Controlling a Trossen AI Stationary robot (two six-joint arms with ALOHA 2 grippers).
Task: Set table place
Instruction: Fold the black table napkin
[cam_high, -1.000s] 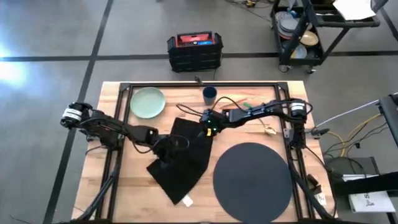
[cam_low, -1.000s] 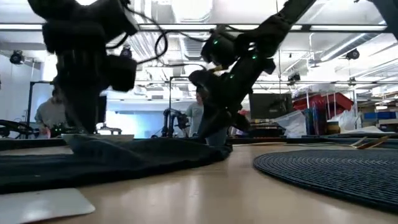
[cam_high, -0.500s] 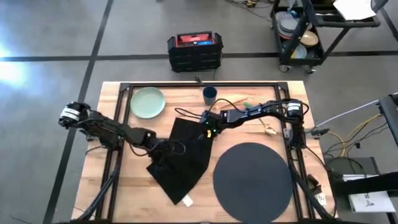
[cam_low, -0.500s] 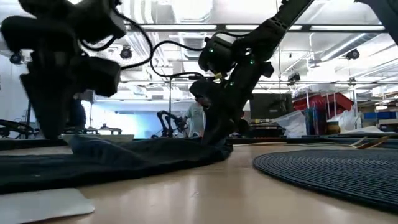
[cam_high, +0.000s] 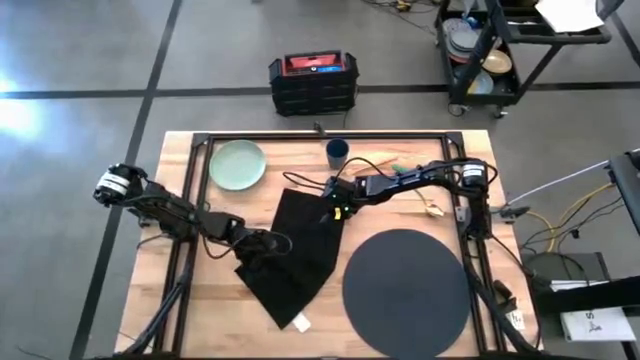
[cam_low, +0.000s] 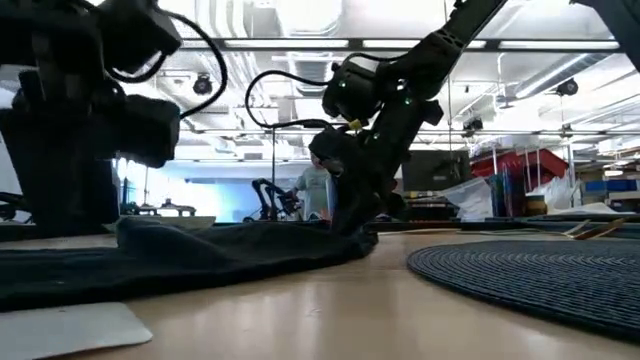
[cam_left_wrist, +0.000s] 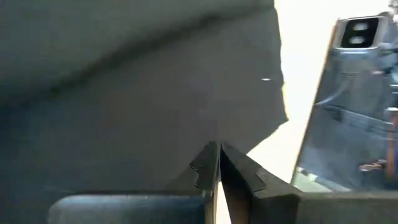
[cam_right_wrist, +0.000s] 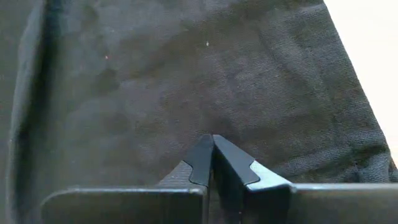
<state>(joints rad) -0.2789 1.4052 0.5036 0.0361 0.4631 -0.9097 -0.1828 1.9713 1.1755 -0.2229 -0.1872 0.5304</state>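
Wood table (cam_high: 175, 300), napkin (cam_high: 295, 265), placemat (cam_high: 405, 290), plate (cam_high: 237, 164), cup (cam_high: 337, 152)

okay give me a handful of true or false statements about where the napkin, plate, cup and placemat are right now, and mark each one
1. The black napkin lies left of the round placemat. True.
2. The green plate sits on the placemat. False: it rests on bare table at the far left.
3. Both grippers are over the napkin. True: left gripper, right gripper.
4. The blue cup is on the plate. False: it stands apart, to its right.

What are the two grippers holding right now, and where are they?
Nothing; both are closed over the black napkin: left gripper at its left edge, right gripper at its upper right corner.
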